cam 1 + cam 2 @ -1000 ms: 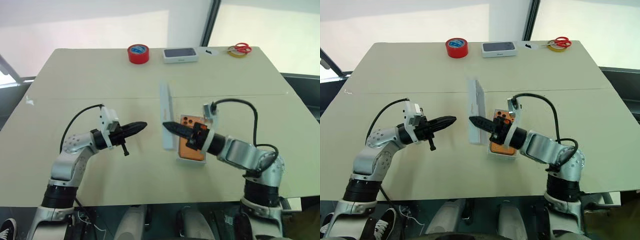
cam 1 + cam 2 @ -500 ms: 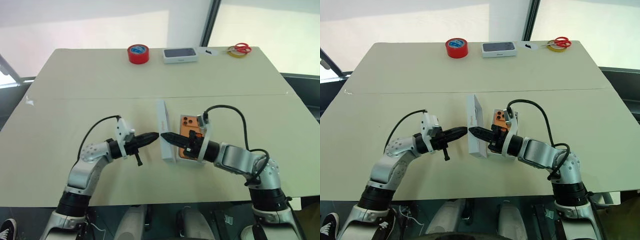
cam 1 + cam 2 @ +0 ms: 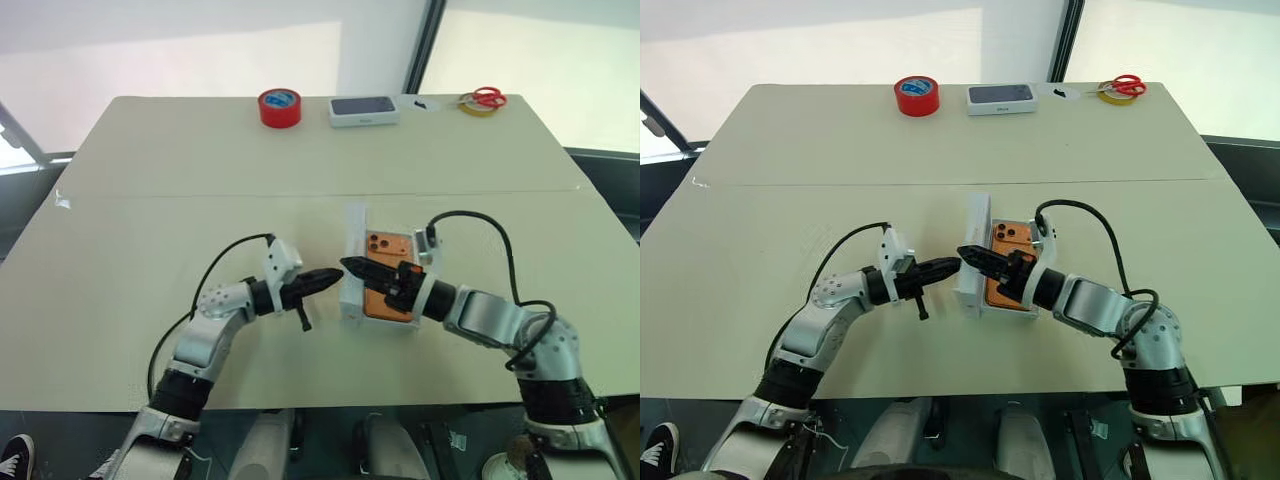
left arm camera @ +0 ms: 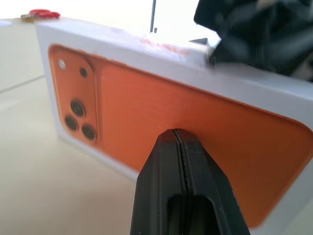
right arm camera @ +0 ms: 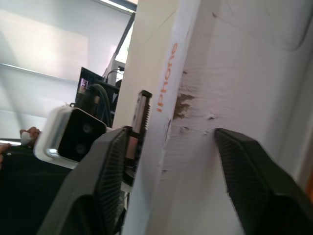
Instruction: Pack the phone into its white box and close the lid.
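The shallow white cardboard lid with the orange phone picture on its outer face (image 4: 146, 98) now stands a little lower than a second ago. Then it was held high and upright, just to the left of the tray; now its long edge sits along the left rim of the shallow white cardboard box (image 3: 385, 326) and it leans over that box. The flat orange phone with its cluster of lenses (image 3: 388, 246) lies face down inside the box, so the packing step looks done. The left gripper (image 4: 178, 142) has swung in from the left, and its closed jaws, holding nothing, now press their tips against the printed face of the lid. The right gripper (image 3: 348, 265), which was pinching the lid's upper edge, has just spread its fingers. In the right wrist view they stand apart on either side of that edge, so the grip seems released. The lid therefore appears to be propped by the left tips and the box rim alone. It probably now needs tipping down over the phone and seating squarely, or it may slip off the rim.
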`<action>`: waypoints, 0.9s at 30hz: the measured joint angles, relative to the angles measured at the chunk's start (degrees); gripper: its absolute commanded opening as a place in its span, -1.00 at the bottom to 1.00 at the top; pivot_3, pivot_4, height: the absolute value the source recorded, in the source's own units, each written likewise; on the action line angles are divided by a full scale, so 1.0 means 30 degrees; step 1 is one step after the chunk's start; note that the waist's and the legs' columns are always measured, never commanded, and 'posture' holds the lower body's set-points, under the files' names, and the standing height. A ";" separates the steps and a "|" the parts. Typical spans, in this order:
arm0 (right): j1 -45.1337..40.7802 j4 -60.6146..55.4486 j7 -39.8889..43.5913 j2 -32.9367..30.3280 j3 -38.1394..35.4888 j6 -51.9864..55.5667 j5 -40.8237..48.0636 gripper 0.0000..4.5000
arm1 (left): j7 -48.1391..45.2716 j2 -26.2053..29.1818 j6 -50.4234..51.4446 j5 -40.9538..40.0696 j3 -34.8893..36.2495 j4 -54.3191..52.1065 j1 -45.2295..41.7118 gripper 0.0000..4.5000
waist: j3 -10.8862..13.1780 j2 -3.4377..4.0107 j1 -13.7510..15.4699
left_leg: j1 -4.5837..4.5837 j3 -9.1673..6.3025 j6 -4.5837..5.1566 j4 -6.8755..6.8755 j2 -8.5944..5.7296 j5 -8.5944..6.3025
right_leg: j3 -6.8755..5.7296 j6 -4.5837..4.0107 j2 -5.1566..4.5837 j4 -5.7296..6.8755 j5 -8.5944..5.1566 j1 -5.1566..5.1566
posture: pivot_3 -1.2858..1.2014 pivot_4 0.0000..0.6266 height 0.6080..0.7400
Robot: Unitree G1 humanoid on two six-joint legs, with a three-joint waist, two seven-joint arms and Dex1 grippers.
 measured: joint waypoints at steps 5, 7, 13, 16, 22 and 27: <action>0.1431 -0.1117 0.2192 -0.1711 -0.1806 -0.0465 -0.2264 0.28 | 0.0155 -0.0954 -0.0431 0.0366 -0.0425 0.1044 -0.1333 -1.00 | -0.0010 -0.0007 0.0196 | -0.0001 -0.0001 0.0016 0.0029 0.0001 -0.0010 | -0.0013 0.0003 -0.0004 -0.0003 -0.0001 0.0099 | 0.03 -0.52 0.97; 0.2026 -0.1751 0.3446 -0.3130 -0.2172 -0.0833 -0.4314 0.28 | 0.0337 -0.1377 -0.0451 0.0466 -0.0432 0.1731 -0.2138 -1.00 | -0.0011 -0.0005 0.0195 | -0.0004 -0.0002 0.0069 0.0105 0.0002 -0.0045 | -0.0021 0.0008 -0.0001 -0.0003 -0.0005 0.0097 | 0.03 -0.52 0.97; 0.2100 -0.1496 0.5690 -0.3706 -0.1845 -0.3007 -1.0792 0.28 | -0.0055 -0.1830 -0.0759 0.0794 -0.1137 0.2256 -0.2563 -1.00 | -0.0010 -0.0001 0.0047 | -0.0008 0.0007 0.0125 0.0164 0.0005 -0.0084 | -0.0016 0.0018 0.0005 -0.0011 -0.0009 0.0154 | 0.03 -0.52 0.97; 0.1607 -0.1346 0.6236 -0.3661 -0.1235 -0.4811 -1.4297 0.05 | -0.0443 -0.0857 -0.0732 0.0804 -0.1106 0.2186 -0.1999 -1.00 | -0.0010 0.0005 0.0077 | -0.0008 0.0004 0.0122 0.0163 0.0006 -0.0083 | -0.0016 0.0018 0.0007 -0.0007 -0.0009 0.0140 | 0.03 -0.52 0.97; 0.1692 -0.1248 0.7359 -0.3259 0.0560 -0.7737 -2.0144 -0.99 | -0.1236 0.2657 0.0852 0.0061 0.0477 -0.0246 -0.0076 -1.00 | 0.0001 0.0028 0.0148 | -0.0014 0.0003 0.0110 0.0163 0.0004 -0.0087 | -0.0008 0.0014 0.0000 -0.0008 -0.0011 0.0054 | 0.03 -0.52 0.97; 0.2021 -0.1245 0.9014 -0.3169 0.1029 -0.9159 -2.2462 -0.99 | -0.1257 0.3569 0.1347 0.0445 0.0549 -0.0725 0.0577 -1.00 | -0.0001 0.0029 0.0233 | -0.0010 0.0001 0.0115 0.0184 -0.0020 -0.0100 | -0.0009 0.0012 -0.0018 -0.0017 -0.0011 0.0078 | 0.03 -0.52 0.97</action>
